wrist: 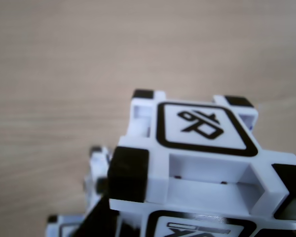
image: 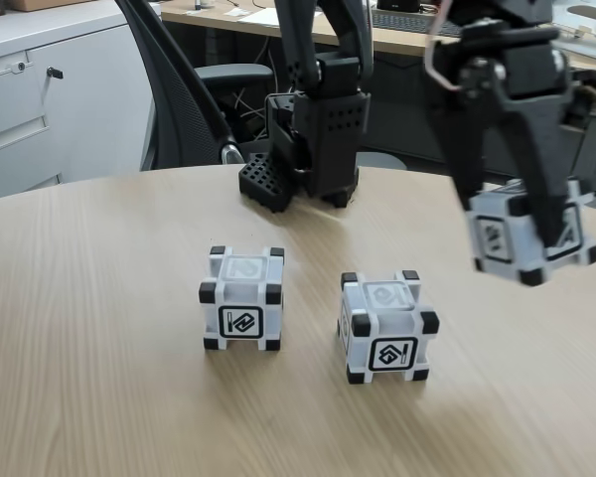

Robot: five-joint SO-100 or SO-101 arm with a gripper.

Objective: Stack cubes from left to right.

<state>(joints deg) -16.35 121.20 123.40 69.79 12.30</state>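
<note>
Gripper is clamping 1 cube aloft at right (for stacking), while 2 cubes are waiting left.

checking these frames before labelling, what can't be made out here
- Held cube, fixed view: motion-blurred, the gripper fingers cover part of it, so its symbols are unreadable.
- Same cube, wrist view: cut off by the bottom and right edges.
- Cube below, wrist view: blurred and mostly hidden behind the held cube; which table cube it is cannot be told.
- Arm base, fixed view: upper arm cut off by the top edge.
</note>
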